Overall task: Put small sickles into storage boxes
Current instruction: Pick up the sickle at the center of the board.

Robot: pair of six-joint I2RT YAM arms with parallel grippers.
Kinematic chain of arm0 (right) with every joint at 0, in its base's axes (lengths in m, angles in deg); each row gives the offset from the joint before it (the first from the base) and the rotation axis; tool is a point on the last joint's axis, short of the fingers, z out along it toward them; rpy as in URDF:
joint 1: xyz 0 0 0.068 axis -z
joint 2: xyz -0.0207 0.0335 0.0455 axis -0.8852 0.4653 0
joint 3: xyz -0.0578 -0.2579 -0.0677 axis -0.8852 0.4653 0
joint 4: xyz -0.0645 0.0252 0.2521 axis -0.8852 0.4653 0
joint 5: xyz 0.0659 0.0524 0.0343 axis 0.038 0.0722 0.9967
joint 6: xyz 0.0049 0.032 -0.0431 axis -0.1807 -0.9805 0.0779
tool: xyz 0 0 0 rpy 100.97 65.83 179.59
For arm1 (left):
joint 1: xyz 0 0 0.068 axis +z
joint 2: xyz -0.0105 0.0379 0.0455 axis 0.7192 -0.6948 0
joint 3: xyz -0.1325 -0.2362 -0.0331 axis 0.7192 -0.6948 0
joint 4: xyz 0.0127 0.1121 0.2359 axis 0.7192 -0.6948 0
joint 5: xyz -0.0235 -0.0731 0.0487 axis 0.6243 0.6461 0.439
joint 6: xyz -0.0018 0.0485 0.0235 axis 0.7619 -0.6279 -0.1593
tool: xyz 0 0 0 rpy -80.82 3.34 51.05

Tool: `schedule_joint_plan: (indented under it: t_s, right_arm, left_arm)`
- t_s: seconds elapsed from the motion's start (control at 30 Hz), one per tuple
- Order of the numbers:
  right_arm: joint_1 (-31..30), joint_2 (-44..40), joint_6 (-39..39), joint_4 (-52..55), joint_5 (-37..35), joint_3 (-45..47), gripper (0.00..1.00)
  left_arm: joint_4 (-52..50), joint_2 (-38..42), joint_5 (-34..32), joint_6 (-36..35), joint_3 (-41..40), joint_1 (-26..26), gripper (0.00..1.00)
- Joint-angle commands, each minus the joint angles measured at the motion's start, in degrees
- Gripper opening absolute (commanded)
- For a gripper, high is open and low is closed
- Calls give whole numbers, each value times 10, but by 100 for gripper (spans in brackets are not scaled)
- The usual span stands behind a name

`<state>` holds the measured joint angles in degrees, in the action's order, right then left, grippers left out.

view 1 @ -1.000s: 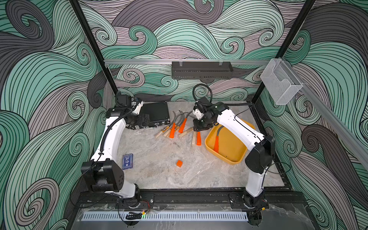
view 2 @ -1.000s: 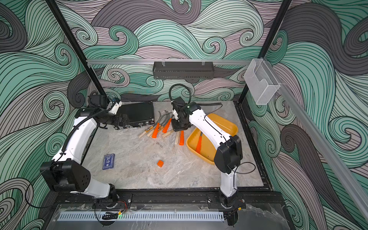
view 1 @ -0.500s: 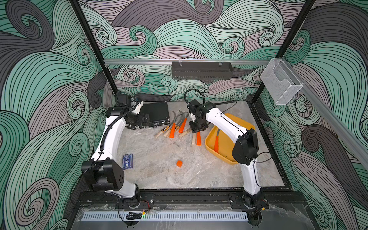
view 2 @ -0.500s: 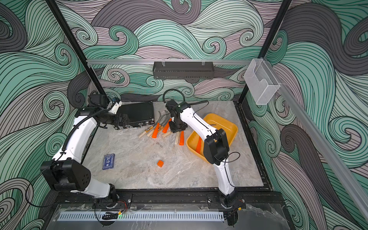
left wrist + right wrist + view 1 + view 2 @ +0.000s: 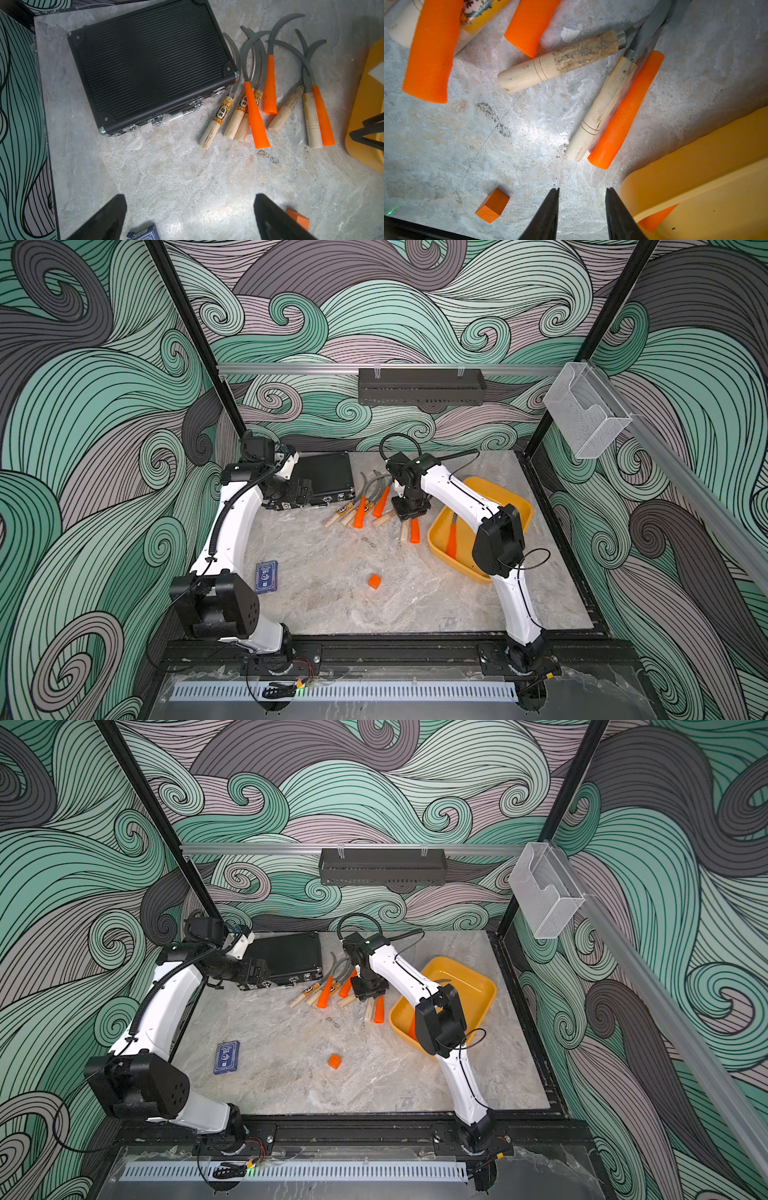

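Right wrist view shows the right gripper (image 5: 581,190) empty, jaws partly apart, over the table (image 5: 529,135) beside the yellow tray (image 5: 695,158). One orange-handled sickle (image 5: 451,537) lies in the tray; about eight sickles (image 5: 255,116) are left on the table. The left gripper (image 5: 190,196) hangs wide open, holding nothing. Over the last second the right arm has come down over the pile

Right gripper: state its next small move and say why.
Probably lower the right gripper onto the orange-handled sickle lying nearest the yellow tray and close on its handle. The jaws stand apart and empty, and that sickle lies on the table close to the tray.
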<state>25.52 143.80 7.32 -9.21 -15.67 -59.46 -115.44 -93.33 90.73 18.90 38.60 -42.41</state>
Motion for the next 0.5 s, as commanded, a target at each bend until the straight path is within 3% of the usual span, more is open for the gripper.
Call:
schedule_joint_plan:
  t_s: [0.0,0.47]
  right_arm:
    - [-3,15,-7,13,10,0,40]
    - [-3,61,-15,24,1,-30,46]
  left_arm:
    - [-16,-4,5,5,16,-3,96]
    - [-17,-4,2,-4,11,-3,96]
